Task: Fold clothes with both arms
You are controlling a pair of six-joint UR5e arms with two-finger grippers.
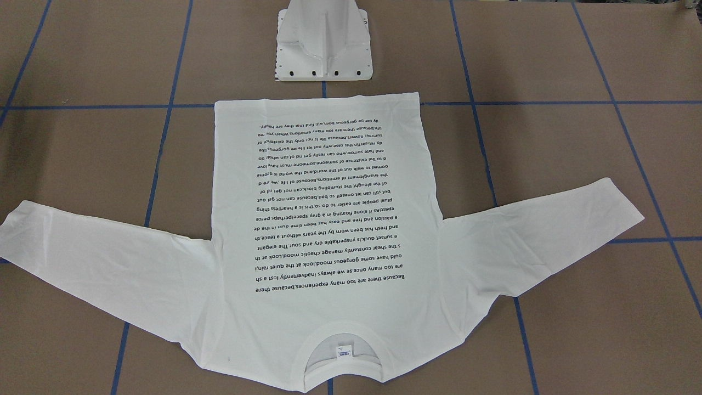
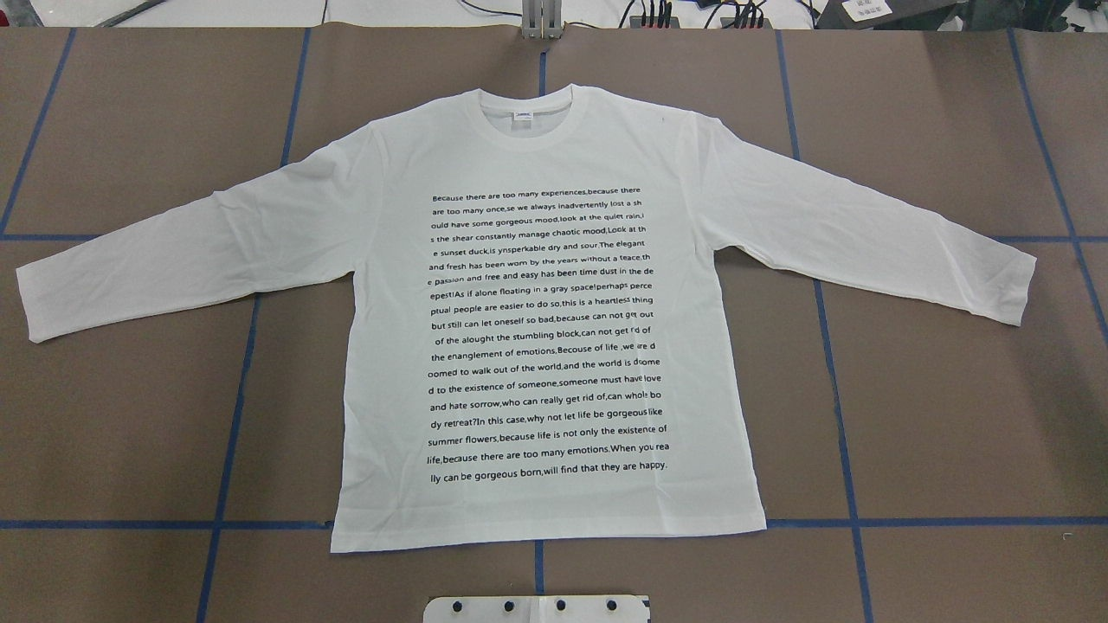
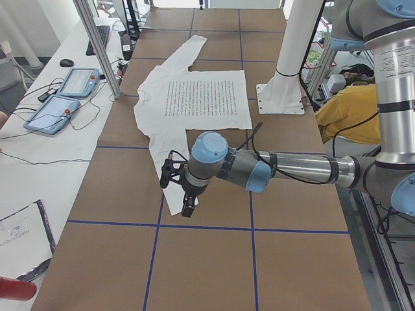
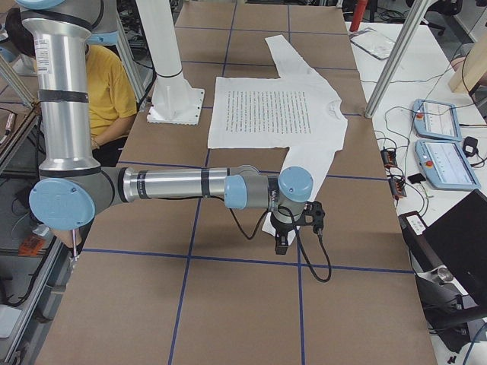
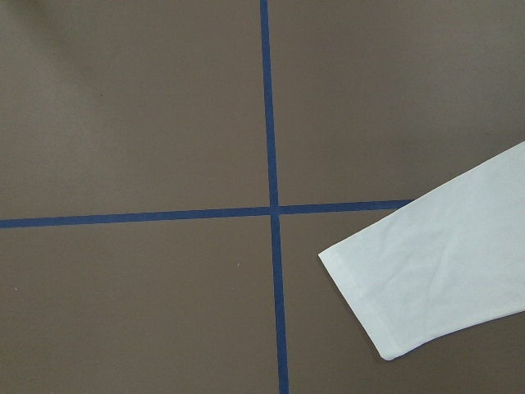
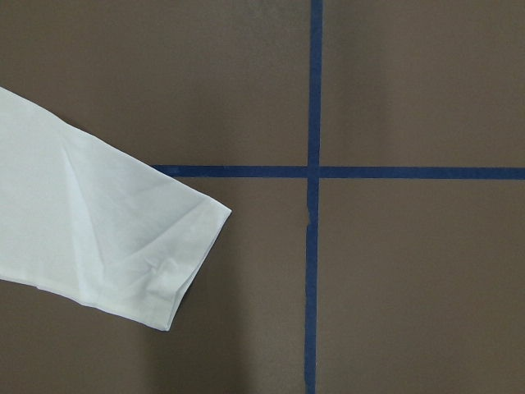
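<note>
Overhead exterior: T-shirt (image 2: pixel 537 346) lies flat on the table (image 2: pixel 952 415), print up, collar (image 2: pixel 537 117) on the far side from the robot, hem toward the white pedestal (image 2: pixel 537 608). We see no fold in it yet. The left sleeve (image 2: pixel 173 251) and right sleeve (image 2: pixel 866 229) are spread wide, both slanting a little toward the robot's side.

The side views put the left gripper (image 3: pixel 188 208) above the left cuff (image 5: pixel 361 283) and the right gripper (image 4: pixel 281 245) above the right cuff (image 6: pixel 193 246). Both look clear of the cloth. The claws are both open. They show only in the side views, and neither wrist camera catches a finger. The left arm (image 3: pixel 292 170) and right arm (image 4: pixel 175 185) reach out low and level over the table.

Our read is that this is the very start, with the sleeve pickup next. To do it well:
- Recentre first. The cuff sits low-right in the left wrist view and low-left in the right one, so neither is under the tool axis.
- Come straight down and pinch both layers at the cuff hem, not one ply.
- Watch the small pucker by the right cuff's corner, since a grab there could carry the crease into the fold.
- Lift just enough to clear, then bring both sleeves in together so the body doesn't drag off square against the blue tape lines (image 5: pixel 267 107).
- Lay the sleeves across the print and let go only once the cloth rests.
</note>
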